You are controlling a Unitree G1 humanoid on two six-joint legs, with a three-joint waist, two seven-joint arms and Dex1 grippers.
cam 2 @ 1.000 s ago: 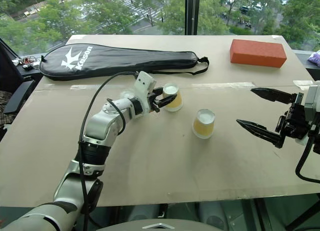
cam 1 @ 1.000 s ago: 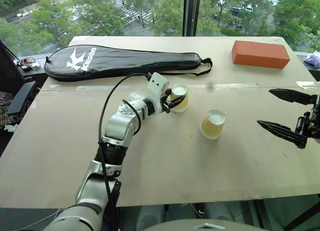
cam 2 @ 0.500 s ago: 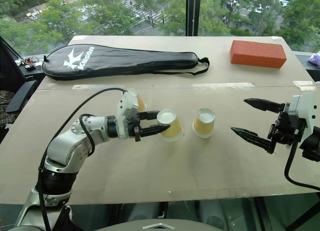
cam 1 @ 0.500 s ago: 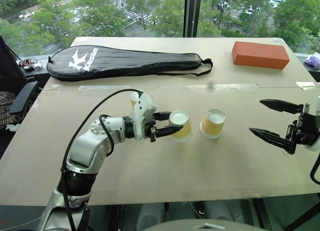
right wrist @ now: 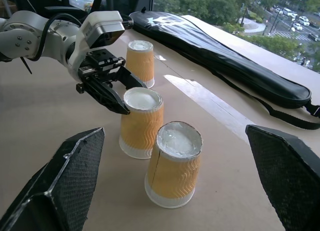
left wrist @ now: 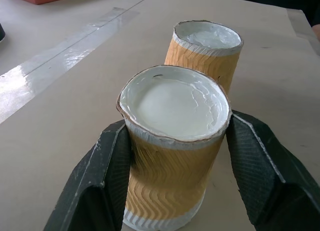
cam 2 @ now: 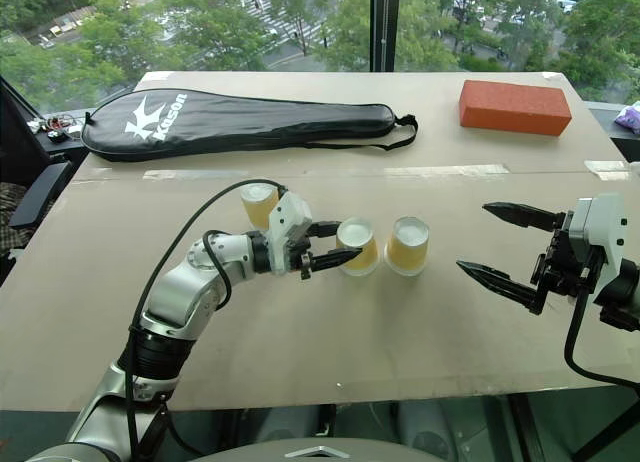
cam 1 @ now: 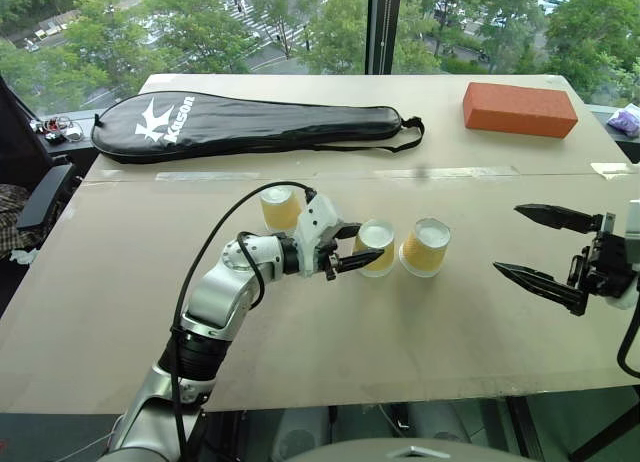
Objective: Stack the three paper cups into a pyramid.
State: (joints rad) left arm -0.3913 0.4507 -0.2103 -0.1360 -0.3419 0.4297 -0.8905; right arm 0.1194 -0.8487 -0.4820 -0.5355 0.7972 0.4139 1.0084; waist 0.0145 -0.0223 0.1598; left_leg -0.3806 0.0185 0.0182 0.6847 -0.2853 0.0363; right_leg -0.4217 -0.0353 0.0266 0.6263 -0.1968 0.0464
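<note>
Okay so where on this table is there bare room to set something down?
Free: the near strip of the table in front of the cups, and the far stretch between the racket bag and the orange brick. Crowded: the middle, where the left gripper and three paper cups cluster.

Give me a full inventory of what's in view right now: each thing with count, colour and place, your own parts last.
paper cups: three, yellow-tan with white ends, all upside down mid-table; one held, one just right of it, one behind the left wrist
racket bag: one, black with white logo, far left of the table
brick: one, orange, far right corner
table: one, tan, with clear tape strips across it
purple thing: one, at the far right edge, too cut off to name
left gripper: black fingers shut on the middle cup
right gripper: black fingers wide open, right of the cups, holding nothing
</note>
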